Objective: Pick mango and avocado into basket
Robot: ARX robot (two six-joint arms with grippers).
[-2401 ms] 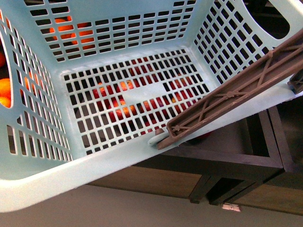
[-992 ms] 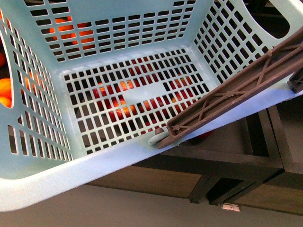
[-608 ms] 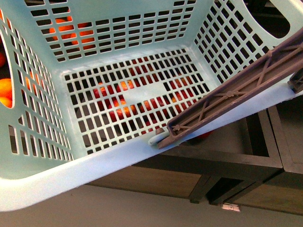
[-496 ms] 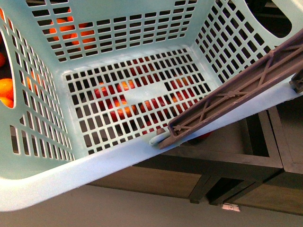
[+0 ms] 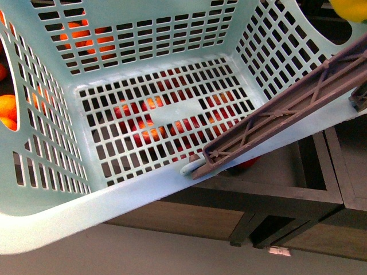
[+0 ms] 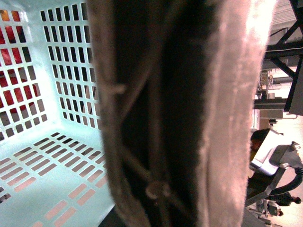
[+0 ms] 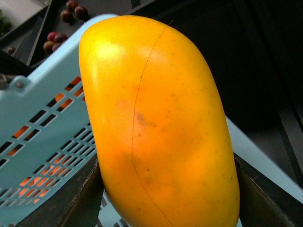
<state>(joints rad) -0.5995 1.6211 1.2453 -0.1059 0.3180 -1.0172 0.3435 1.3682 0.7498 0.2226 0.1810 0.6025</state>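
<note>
Near one basket (image 5: 51, 223) rim, one mango (image 7: 156, 127)

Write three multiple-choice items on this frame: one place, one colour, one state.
1. Where is the mango relative to the basket?
A) on its floor
B) held up near its right rim
C) under it
2. What colour is the handle?
A) brown
B) white
C) red
3. What is inside the basket?
A) an avocado
B) the mango
C) nothing

Answers:
B, the mango sits between the right fingers, with the rim behind it.
A, the ribbed bar is brown.
C, nothing lies on the slotted floor.
</note>
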